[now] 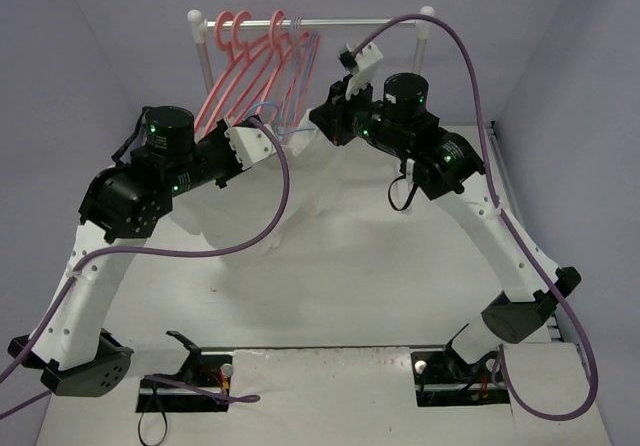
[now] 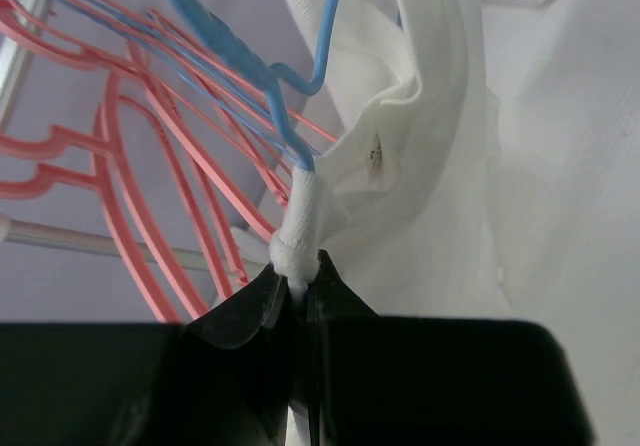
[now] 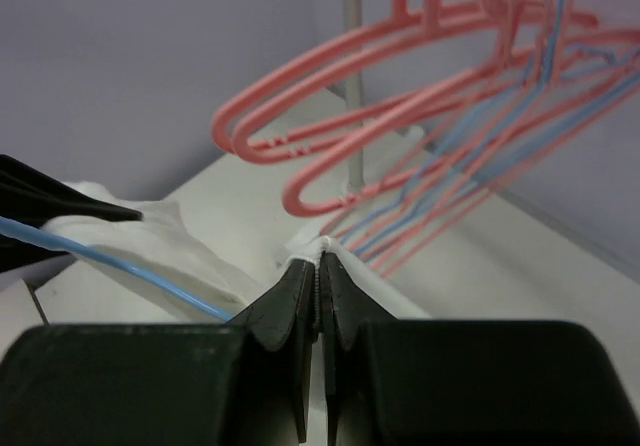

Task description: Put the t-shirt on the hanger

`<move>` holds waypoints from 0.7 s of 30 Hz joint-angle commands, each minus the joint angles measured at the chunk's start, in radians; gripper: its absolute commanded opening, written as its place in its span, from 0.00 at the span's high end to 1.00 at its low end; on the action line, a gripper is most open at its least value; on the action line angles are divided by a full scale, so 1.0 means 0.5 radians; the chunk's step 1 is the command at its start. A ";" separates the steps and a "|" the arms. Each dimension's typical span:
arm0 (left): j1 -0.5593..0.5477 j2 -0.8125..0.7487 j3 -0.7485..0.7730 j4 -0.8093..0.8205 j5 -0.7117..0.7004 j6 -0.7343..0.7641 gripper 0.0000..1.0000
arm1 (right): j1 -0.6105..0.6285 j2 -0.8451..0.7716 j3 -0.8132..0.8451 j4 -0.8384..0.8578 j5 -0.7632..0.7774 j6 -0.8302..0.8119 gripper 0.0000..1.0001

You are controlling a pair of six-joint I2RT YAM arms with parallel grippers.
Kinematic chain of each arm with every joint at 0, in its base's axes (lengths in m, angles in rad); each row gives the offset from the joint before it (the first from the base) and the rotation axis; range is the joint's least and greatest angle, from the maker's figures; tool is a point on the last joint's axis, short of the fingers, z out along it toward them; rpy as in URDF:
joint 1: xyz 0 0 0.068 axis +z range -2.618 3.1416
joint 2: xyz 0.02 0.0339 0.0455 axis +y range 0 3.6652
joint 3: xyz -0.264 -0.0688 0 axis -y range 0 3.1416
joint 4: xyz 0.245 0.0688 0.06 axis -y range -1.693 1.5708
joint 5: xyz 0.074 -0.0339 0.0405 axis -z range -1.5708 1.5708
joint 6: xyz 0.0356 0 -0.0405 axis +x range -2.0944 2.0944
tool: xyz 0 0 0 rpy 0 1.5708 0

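Left wrist: your left tool [image 2: 298, 284] pinches the t-shirt [image 2: 430, 196] at the light-blue hanger [image 2: 250, 61]; the right tool [image 3: 318, 266] pinches it too. Ease it toward three o'clock, gently.

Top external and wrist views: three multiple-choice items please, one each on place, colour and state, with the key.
1. The pink hangers hang: A on the rail at the back; B flat on the table; C inside a box.
2. The hanger pushed into the t-shirt is: A pink; B light blue; C black.
3. The left gripper is: A wide open; B shut on the t-shirt; C out of view.
Key: 1 A, their hooks sit over the rail in the top view. 2 B, a thin blue wire runs into the white cloth. 3 B, its fingers pinch bunched white cloth at the hanger's end.
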 commanded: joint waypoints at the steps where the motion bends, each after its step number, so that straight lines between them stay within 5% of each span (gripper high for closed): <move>1: -0.044 -0.007 0.136 0.107 -0.004 0.048 1.00 | 0.106 0.032 0.278 0.123 0.027 -0.044 1.00; 6: -0.045 -0.090 -0.095 0.171 -0.225 -0.022 1.00 | 0.204 -0.016 0.082 0.126 0.175 -0.087 1.00; 14: -0.045 -0.407 -0.944 0.803 0.081 -0.372 1.00 | 0.212 -0.002 -0.328 0.132 0.180 -0.068 1.00; 21: -0.042 -0.573 -1.349 1.183 0.236 -0.570 1.00 | 0.211 -0.058 -0.649 0.129 0.073 -0.106 0.92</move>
